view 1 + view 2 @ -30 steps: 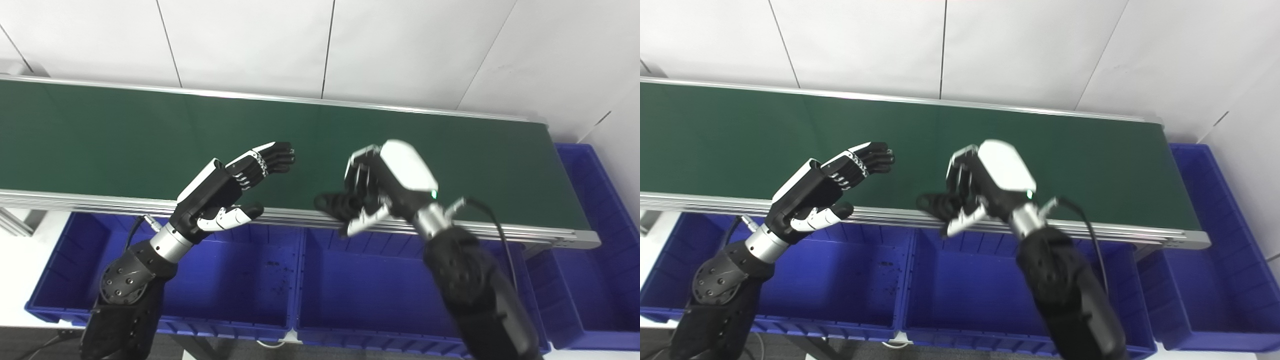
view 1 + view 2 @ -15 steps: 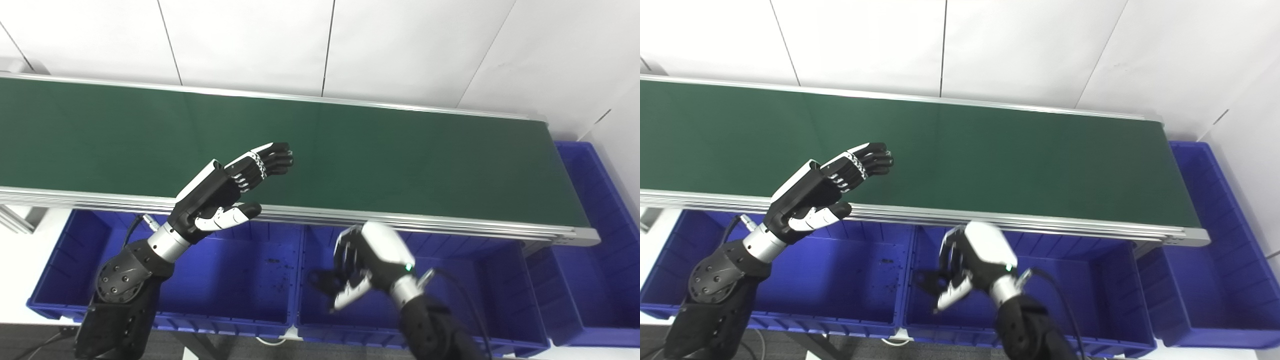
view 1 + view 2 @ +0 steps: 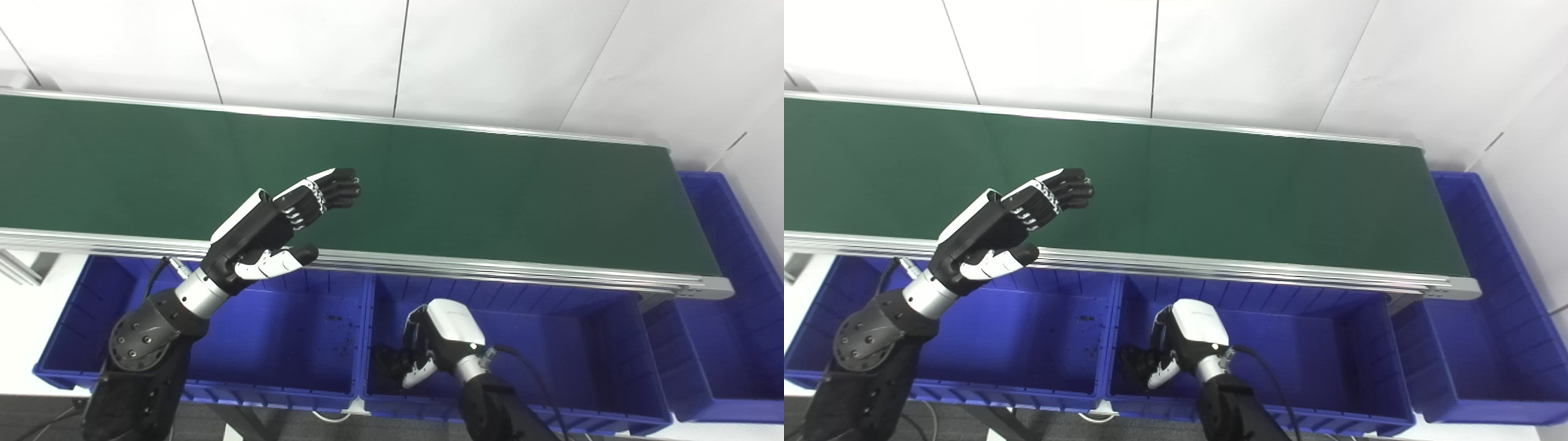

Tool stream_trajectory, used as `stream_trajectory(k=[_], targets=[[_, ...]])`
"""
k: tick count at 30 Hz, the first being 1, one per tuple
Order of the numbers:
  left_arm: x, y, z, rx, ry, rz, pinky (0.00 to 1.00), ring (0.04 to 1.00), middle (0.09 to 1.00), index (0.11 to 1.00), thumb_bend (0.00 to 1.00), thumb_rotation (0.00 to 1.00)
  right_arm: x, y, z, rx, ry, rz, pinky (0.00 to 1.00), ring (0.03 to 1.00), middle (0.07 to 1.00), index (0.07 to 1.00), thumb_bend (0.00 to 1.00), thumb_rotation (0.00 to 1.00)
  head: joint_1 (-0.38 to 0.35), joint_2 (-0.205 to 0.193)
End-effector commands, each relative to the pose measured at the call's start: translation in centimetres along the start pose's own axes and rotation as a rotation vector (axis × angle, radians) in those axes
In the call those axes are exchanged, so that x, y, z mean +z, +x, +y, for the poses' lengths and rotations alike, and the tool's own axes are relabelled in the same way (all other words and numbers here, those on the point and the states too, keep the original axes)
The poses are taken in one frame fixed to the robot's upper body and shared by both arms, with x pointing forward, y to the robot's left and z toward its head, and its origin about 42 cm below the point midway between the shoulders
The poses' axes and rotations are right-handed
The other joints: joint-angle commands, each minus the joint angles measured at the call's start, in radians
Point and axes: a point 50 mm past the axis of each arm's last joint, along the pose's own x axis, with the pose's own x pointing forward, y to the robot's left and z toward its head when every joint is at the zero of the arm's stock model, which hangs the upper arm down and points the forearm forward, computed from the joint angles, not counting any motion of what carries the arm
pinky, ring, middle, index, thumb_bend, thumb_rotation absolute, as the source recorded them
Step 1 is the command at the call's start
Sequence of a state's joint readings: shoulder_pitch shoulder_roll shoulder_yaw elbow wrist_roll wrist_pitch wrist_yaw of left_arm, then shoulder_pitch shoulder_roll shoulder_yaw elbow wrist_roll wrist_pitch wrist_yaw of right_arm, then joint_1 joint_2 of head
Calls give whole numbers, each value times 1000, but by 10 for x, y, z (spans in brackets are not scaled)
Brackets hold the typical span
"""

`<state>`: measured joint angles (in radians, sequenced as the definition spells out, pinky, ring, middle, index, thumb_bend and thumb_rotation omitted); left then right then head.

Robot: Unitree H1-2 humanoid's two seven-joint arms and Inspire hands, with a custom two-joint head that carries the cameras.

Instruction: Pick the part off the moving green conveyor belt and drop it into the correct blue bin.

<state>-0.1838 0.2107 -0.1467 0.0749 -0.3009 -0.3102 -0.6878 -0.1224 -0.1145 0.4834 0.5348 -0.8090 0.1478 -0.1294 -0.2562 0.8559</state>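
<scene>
The right hand (image 3: 436,346) has dropped from the conveyor belt (image 3: 490,202) deep into the middle blue bin (image 3: 551,331), fingers curled; whether it grips anything I cannot tell. The left hand (image 3: 275,220) stays open over the belt's near edge.

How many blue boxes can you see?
3. The left blue bin sits under the left hand, the middle blue bin holds the right hand, the right blue bin stands past the belt's end.

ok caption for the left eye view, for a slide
Right hand lowered inside the middle blue bin; left hand open above the bare green belt.
</scene>
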Motion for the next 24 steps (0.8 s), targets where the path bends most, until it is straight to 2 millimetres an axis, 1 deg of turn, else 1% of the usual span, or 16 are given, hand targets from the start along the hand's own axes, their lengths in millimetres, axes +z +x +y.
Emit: stream_trajectory(k=[1, 3, 5, 6, 7, 8, 10, 12, 15, 17, 21, 24], targets=[[13, 5, 4, 6, 23, -53, 878, 897, 912, 906, 531, 582, 10, 12, -16, -43, -18, -33, 607, 710, 746, 701, 712, 167, 0, 0], [12, 4, 4, 5, 18, -56, 880, 899, 914, 909, 518, 580, 9, 11, -18, -57, -52, -32, 734, 831, 831, 794, 739, 306, -1, 1], [11, 3, 4, 4, 7, -55, 882, 902, 916, 910, 515, 576, 10, 8, -21, -87, -70, -40, 787, 864, 861, 817, 723, 380, -4, 2], [11, 3, 4, 4, 3, -54, 883, 903, 916, 910, 516, 574, 10, 7, -21, -96, -73, -42, 806, 875, 875, 828, 700, 432, -4, 2], [10, 3, 4, 5, 3, -51, 884, 904, 916, 911, 518, 575, 11, 6, -23, -115, -76, -45, 804, 877, 879, 831, 689, 459, -7, 1], [10, 3, 3, 5, 4, -50, 883, 906, 916, 912, 523, 581, 12, 4, -26, -132, -83, -48, 781, 871, 881, 840, 655, 534, -7, 1], [10, 3, 2, 7, 1, -50, 883, 906, 915, 913, 524, 583, 16, -2, -34, -156, -87, -53, 771, 866, 882, 847, 635, 572, -10, 2], [10, 3, 2, 8, 0, -52, 888, 908, 916, 911, 527, 581, 20, -10, -40, -183, -85, -63, 746, 847, 869, 844, 626, 574, -11, 5], [10, 3, 2, 7, -2, -52, 892, 911, 918, 912, 533, 586, 25, -23, -49, -231, -71, -91, 690, 801, 830, 812, 627, 535, -12, 7], [10, 3, 1, 8, 2, -53, 890, 907, 915, 911, 532, 585, 29, -32, -55, -254, -63, -103, 664, 777, 817, 798, 624, 532, -14, 8], [11, 4, -1, 12, 8, -52, 892, 903, 910, 904, 524, 576, 39, -64, -73, -326, -29, -149, 625, 733, 794, 779, 618, 515, -20, 12], [11, 5, -1, 13, 10, -54, 885, 898, 908, 903, 517, 568, 44, -80, -81, -352, 1, -164, 609, 709, 771, 765, 617, 504, -23, 14]])
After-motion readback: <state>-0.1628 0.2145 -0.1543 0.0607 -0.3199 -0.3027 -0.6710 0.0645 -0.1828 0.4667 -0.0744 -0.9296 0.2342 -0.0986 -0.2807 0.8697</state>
